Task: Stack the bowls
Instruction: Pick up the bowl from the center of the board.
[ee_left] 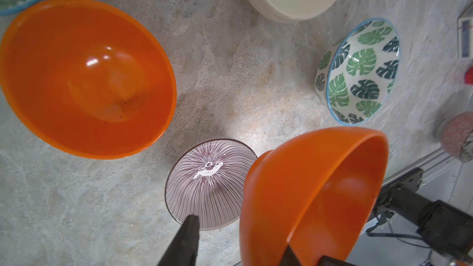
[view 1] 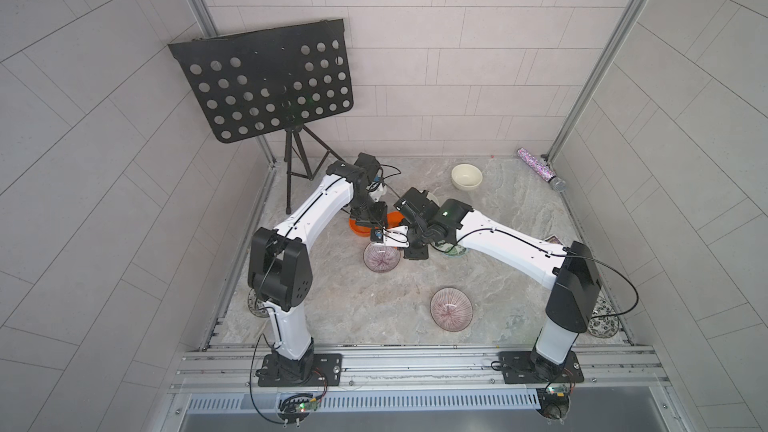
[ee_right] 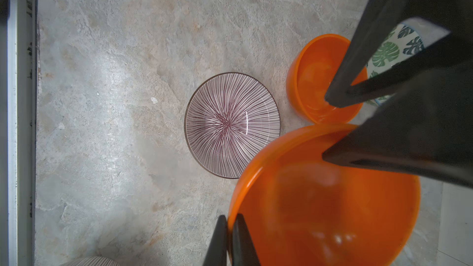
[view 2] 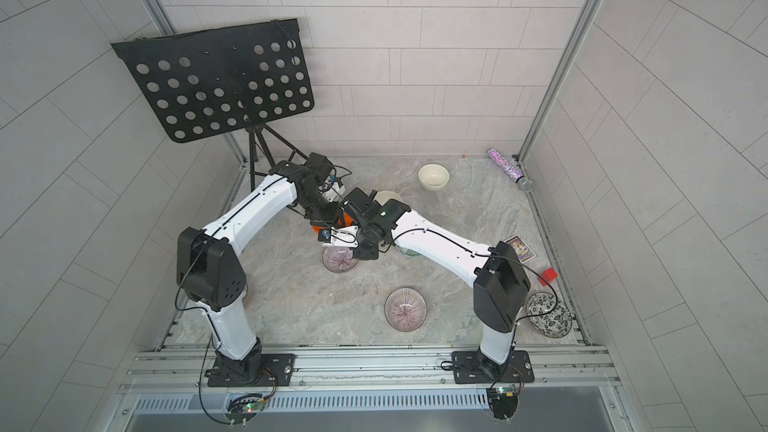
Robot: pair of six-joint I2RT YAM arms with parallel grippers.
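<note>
Two arms meet mid-worktop (view 1: 374, 313) over an orange bowl (ee_right: 325, 200). The right tool (ee_right: 229, 220) is pressed together on the bowl's rim and holds it lifted and tipped. The left tool (ee_left: 240, 231) is spread across the same bowl's wall. One finger (ee_left: 185, 239) is outside and apart from it, the other inside.

Just beside the lifted bowl, a second orange bowl (ee_left: 87, 78) sits upright on the worktop. A striped bowl (ee_right: 231, 125) rests near both, partly hidden by the lifted one in the left wrist view.

A second striped bowl (view 1: 452, 309) lies well apart, nearer the arm bases. A cream bowl (view 1: 466, 176) stands near the back wall. A leaf bowl (ee_left: 363, 72) sits close to the right arm, and a dark-patterned bowl (view 2: 548, 315) sits by that arm's base. A music stand (view 1: 266, 85) fills the back left corner.
</note>
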